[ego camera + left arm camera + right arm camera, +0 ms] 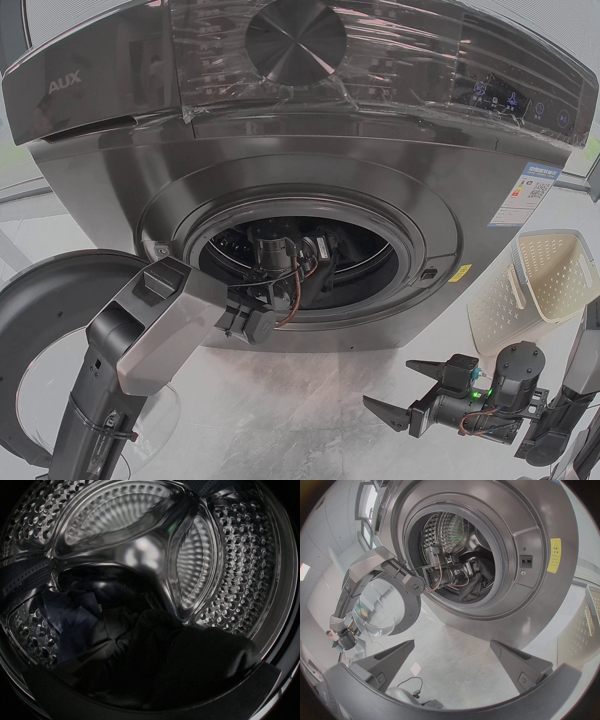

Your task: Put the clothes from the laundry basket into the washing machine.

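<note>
- The washing machine [350, 162] is standing with its round door [37, 300] swung wide open on the robot's left.
- The left arm [162, 312] is stretching through the opening, and the left gripper [322, 249] is sitting inside the drum [243, 558] — it is spread wide, amid dark cloth and shadow.
- The clothes [175, 655] are lying in a dark heap at the bottom of the drum, piled against the front lip. A blue garment [72, 617] is showing at one side of the heap, crumpled against the perforated wall.
- In the right wrist view, a fold of the black cloth [475, 586] is resting at the drum's lower edge, just beside the left wrist.
- The right gripper [390, 384] is hovering low over the pale floor [281, 406] in front of the machine, well apart from the opening. Its jaws are gaping wide and holding nothing.
- The laundry basket [544, 281] — cream, with a perforated wall — is sitting tilted on the floor beside the machine's right corner, near the right arm, with its inner walls facing the head camera.
</note>
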